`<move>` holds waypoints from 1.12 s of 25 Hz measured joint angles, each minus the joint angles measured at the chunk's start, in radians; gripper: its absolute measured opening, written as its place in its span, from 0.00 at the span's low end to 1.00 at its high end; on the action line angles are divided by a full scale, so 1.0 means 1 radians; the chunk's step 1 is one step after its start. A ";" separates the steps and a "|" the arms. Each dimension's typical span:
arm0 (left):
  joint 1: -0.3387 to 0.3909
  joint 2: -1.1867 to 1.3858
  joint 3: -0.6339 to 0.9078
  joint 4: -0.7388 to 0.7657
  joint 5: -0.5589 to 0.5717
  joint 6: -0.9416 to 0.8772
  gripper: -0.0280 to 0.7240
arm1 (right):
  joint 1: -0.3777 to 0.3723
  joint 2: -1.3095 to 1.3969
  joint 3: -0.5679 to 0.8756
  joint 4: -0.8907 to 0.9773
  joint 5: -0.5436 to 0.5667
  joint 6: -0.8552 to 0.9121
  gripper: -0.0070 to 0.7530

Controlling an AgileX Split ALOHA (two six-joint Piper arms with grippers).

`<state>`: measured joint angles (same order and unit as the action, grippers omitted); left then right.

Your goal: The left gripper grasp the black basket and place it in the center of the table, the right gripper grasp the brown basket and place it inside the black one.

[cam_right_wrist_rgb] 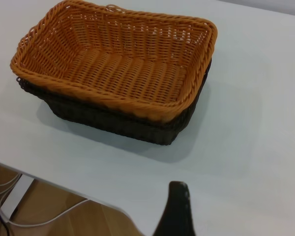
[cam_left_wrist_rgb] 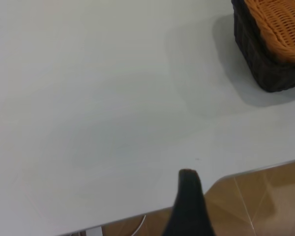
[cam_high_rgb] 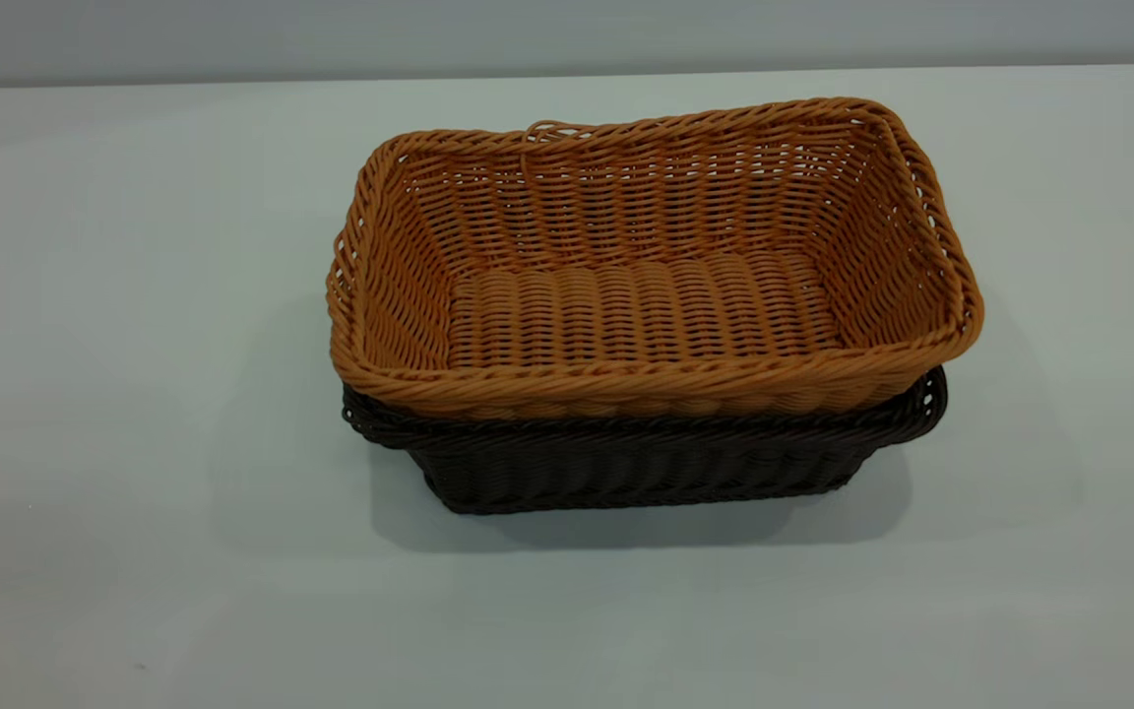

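The brown basket [cam_high_rgb: 646, 295] sits nested inside the black basket [cam_high_rgb: 646, 463] near the middle of the table [cam_high_rgb: 134, 394]. The brown rim stands above the black rim and leans slightly. Neither gripper shows in the exterior view. In the left wrist view only a dark tip of the left gripper [cam_left_wrist_rgb: 188, 206] shows, over the table's edge, far from the black basket [cam_left_wrist_rgb: 265, 64] and brown basket [cam_left_wrist_rgb: 285, 24]. In the right wrist view a dark tip of the right gripper [cam_right_wrist_rgb: 176, 211] shows, apart from the brown basket [cam_right_wrist_rgb: 118, 69] and black basket [cam_right_wrist_rgb: 118, 123]. Neither gripper holds anything that I can see.
The table's edge and the brown floor [cam_left_wrist_rgb: 255, 201] show beside the left gripper. White cables and a white box [cam_right_wrist_rgb: 12, 196] lie on the floor below the table's edge near the right gripper.
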<state>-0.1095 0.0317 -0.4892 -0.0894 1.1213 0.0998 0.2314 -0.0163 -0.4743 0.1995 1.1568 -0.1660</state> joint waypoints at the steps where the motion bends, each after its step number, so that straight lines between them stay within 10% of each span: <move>1: 0.000 0.000 0.000 0.000 0.000 0.000 0.74 | 0.000 0.000 0.000 0.000 0.000 0.000 0.75; 28: 0.147 -0.051 0.001 0.120 0.000 -0.144 0.74 | 0.000 0.000 0.000 0.000 0.000 0.000 0.75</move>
<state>0.0373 -0.0190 -0.4884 0.0303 1.1213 -0.0444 0.2314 -0.0163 -0.4743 0.1995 1.1568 -0.1660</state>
